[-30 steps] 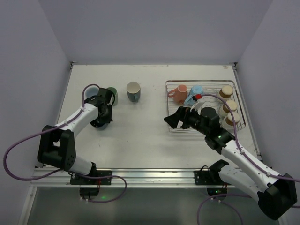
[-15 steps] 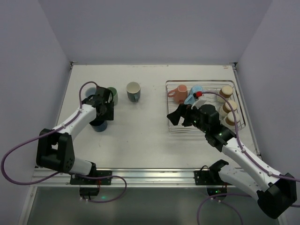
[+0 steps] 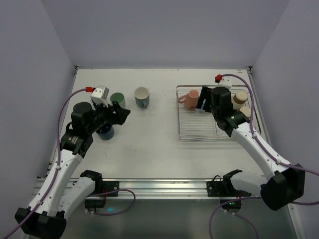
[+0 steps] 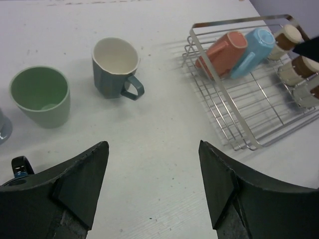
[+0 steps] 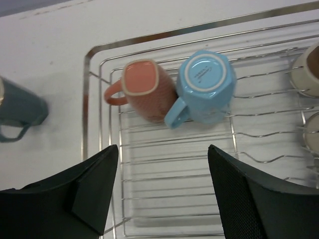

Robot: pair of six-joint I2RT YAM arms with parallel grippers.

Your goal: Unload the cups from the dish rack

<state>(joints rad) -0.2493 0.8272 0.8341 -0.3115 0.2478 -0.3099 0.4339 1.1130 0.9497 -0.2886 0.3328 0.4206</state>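
While the right gripper (image 5: 162,149) hangs wide open over the rack (image 5: 84,109), the blue cup (image 5: 207,82) lies just ahead, base toward it; the left gripper (image 4: 152,147), wide too, is well apart

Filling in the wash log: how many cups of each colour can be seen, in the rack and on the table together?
salmon-pink cup: 1
light blue cup: 1
beige cups: 3
green cup: 1
dark blue cups: 2
grey-blue cup: 1
Total: 9
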